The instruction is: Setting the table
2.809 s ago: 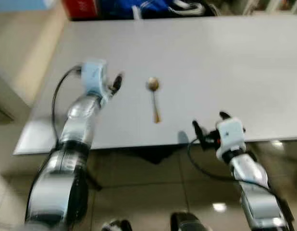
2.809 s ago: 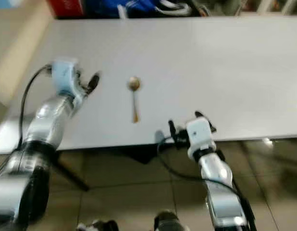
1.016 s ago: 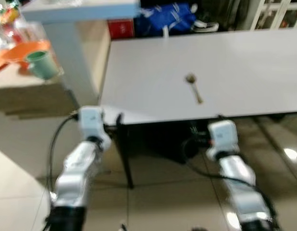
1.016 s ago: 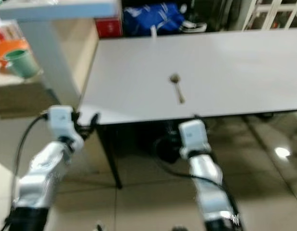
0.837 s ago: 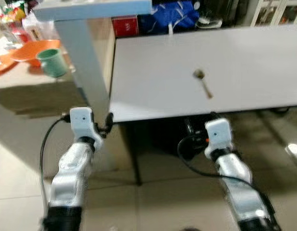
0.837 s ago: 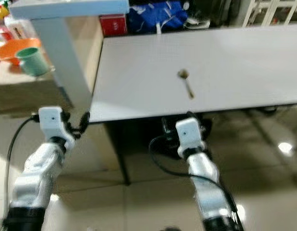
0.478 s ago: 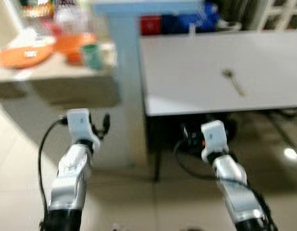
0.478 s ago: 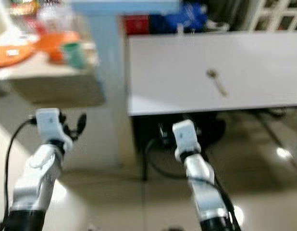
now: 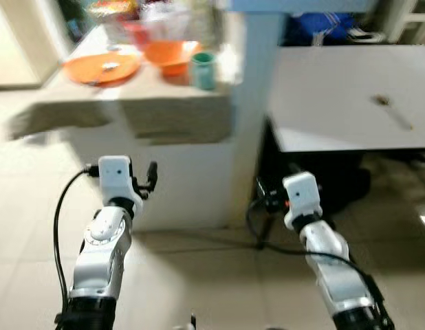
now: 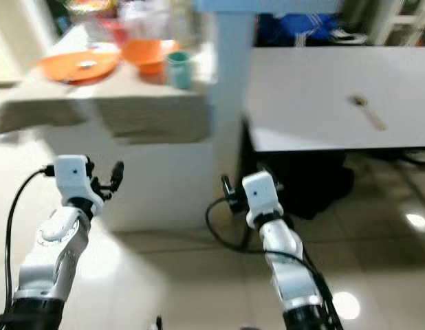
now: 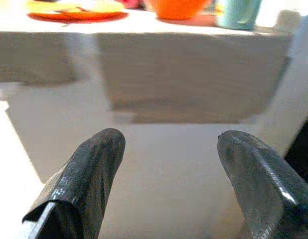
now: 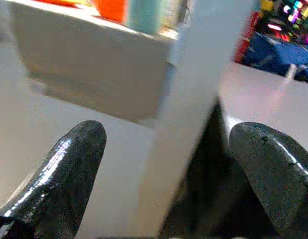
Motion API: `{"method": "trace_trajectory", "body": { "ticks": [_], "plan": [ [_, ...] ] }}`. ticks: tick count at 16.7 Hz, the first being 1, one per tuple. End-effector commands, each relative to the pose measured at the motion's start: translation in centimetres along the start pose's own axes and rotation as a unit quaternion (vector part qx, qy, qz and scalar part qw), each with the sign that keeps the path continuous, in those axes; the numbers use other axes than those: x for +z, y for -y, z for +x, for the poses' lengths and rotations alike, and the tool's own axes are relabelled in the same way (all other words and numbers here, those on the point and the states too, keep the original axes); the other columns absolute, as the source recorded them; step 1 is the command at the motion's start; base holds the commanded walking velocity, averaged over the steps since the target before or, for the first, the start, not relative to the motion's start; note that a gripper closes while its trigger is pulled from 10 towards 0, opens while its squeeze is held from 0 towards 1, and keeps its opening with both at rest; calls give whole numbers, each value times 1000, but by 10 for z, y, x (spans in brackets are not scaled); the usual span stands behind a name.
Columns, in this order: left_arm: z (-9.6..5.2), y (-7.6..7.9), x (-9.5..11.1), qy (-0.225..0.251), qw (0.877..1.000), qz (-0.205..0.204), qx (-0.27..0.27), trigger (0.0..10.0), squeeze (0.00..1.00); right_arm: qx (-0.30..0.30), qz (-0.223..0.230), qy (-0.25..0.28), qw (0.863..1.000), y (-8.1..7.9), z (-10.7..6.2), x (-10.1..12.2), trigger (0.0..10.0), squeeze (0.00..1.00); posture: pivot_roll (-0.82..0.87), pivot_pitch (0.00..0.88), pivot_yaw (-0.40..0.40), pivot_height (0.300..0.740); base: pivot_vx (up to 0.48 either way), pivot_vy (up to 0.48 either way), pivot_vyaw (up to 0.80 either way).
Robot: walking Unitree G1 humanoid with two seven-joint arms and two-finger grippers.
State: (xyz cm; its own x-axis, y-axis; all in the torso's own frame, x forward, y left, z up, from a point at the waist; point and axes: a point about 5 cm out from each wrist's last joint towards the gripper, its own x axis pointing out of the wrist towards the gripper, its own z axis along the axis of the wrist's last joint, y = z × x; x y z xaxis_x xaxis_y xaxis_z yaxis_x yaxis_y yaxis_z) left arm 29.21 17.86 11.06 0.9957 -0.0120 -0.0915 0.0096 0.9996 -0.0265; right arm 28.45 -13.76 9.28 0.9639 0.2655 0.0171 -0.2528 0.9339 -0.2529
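Pale floor tiles [image 9: 199, 275] spread under both arms, with a low beige table [image 9: 164, 110] ahead on the left and a grey table [image 9: 336, 103] to the right, a light blue post [image 9: 257, 89] standing between them. On the beige table, toward its near edge, sit an orange plate [image 9: 102, 67], an orange bowl [image 9: 170, 55] and a green cup [image 9: 203, 70]; a spoon [image 9: 393, 113] lies alone on the grey table.

The left gripper [image 11: 171, 164] hangs in front of the beige table's near face and the right gripper in front of the dark space under the grey table, fingers spread wide and holding nothing. The dishes sit higher and farther away than the fingers [image 11: 86, 174], well apart from them.

The likely trouble is a bump: the arms are below the tabletop, so moving forward without lifting them could drive the fingers into the table's front or the post. The pictures are also blurred, so a hurried reach could knock over the cup, which stands close to the bowl.
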Motion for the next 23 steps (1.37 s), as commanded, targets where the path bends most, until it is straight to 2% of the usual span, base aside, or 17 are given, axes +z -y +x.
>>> {"method": "trace_trajectory", "body": {
  "ticks": [1,3,7,9,11,18,20,23],
  "plan": [
    [3,7,5,6,1000,8,-3,10000,0,-11,1,-10,1000,6,-2,-6,10000,0,-104,0,49,736,341,337,0],
    [4,8,5,5,1000,3,-8,10000,0,-15,2,-10,1000,6,-2,-6,10000,0,-108,0,54,736,356,319,0],
    [5,20,7,11,999,10,-34,10000,0,-21,6,-5,1000,6,-4,-5,10000,0,-119,0,59,736,369,307,0],
    [7,25,10,15,998,24,-51,10000,0,-40,8,9,999,11,-2,0,10000,0,-131,0,69,736,480,0,0],
    [7,31,13,21,997,16,-70,10000,0,-46,13,10,999,12,-1,1,10000,0,-134,0,74,736,480,0,0],
    [6,34,18,34,997,23,-72,10000,0,-33,15,11,999,7,-1,1,10000,0,-124,0,71,736,480,0,0],
    [6,36,26,54,995,26,-80,10000,0,-32,16,10,999,6,-1,1,10000,0,-124,0,71,736,480,0,0],
    [10,36,37,58,995,21,-80,10000,0,-29,18,7,999,4,-3,-1,10000,0,-123,0,74,736,202,0,0]
  ]
}}
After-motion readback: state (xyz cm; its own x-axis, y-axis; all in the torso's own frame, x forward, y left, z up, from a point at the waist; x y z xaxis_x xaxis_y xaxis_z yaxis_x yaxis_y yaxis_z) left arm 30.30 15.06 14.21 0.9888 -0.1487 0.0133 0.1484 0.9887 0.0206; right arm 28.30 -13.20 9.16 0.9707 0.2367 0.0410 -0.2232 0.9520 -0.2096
